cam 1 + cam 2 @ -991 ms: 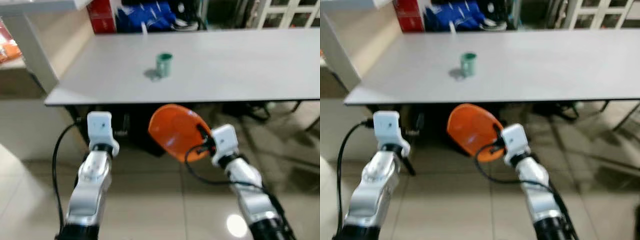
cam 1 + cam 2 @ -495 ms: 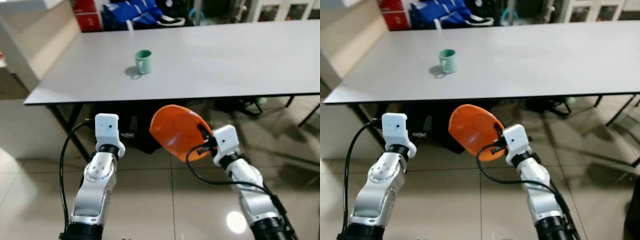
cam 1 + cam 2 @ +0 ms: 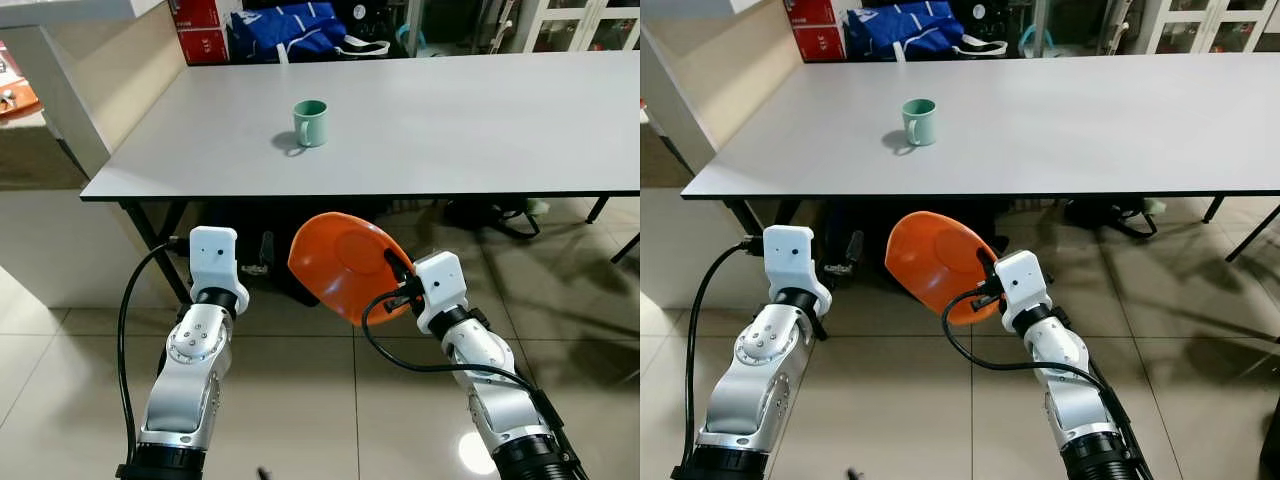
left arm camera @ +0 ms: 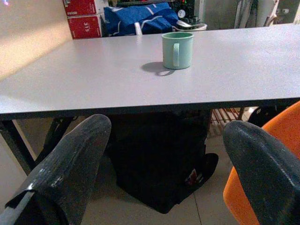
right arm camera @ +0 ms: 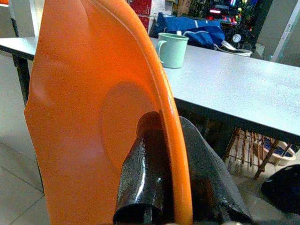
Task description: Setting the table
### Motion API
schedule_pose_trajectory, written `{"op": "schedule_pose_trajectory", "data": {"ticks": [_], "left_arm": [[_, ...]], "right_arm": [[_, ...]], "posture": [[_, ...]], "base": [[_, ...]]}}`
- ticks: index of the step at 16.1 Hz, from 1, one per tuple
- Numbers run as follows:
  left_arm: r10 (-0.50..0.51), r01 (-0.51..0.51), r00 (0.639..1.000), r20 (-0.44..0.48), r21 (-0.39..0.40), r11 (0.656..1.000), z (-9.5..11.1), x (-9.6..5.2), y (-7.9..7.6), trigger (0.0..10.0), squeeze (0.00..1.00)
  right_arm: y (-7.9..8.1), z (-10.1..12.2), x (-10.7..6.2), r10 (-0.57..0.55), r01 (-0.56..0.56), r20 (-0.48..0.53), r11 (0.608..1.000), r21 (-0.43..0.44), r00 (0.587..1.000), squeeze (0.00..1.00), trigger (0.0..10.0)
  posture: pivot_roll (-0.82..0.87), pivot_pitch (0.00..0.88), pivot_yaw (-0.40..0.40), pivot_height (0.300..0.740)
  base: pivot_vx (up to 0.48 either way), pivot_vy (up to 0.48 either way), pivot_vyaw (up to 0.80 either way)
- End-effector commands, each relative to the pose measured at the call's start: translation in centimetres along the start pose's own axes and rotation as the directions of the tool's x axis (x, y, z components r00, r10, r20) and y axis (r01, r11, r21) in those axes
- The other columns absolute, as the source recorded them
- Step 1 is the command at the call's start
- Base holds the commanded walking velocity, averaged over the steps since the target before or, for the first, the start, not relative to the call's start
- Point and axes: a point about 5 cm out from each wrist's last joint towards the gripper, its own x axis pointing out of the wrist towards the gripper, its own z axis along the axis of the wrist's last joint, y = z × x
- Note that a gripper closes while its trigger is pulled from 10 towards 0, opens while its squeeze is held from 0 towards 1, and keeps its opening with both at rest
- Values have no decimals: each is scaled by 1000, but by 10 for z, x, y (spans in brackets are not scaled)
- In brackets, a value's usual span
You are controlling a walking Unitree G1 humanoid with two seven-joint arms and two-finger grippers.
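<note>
One long grey surface (image 3: 480,120) spans the scene ahead of the robot, standing on dark legs over a pale tiled floor (image 3: 60,400), with a black bag (image 4: 159,164) in the shadow beneath it and a blue bag (image 3: 290,30) and a red box (image 3: 203,17) behind its far edge. Both silver arms reach forward below the near edge of the surface. An orange plate (image 3: 340,262) is held tilted on edge in the air in front of and lower than that edge, between the two arms and nearer the right one; the right gripper (image 5: 161,154) clamps its rim, one black finger pressed on the plate's inner face and the other behind it. The left gripper (image 4: 164,154) hovers in the air below the surface's edge, its two black fingers (image 4: 70,159) spread wide apart with nothing between them, and the plate's orange edge lies just beside one of them. A small green mug (image 3: 310,122) stands upright on the surface, well apart from the plate, its handle facing the robot.
</note>
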Motion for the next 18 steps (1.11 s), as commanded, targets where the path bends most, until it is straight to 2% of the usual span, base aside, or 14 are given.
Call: {"op": "schedule_pose_trajectory", "data": {"ticks": [1, 18], "left_arm": [[-5, 5, 1000, 29, 11, 1000, 7, 3, 1, 10000, 1000], [-39, 38, 999, 35, 44, 998, 11, 8, -3, 10000, 1000]], "right_arm": [[-3, 10, 6, -11, 11, 39, 1000, -8, 999, 86, 0], [4, 11, 7, 4, -3, 58, 1000, -10, 998, 90, 0]], "posture": [[-182, 0, 97, 740], [-188, 0, 111, 740]], "base": [[461, 0, 0], [467, 0, 0]]}}
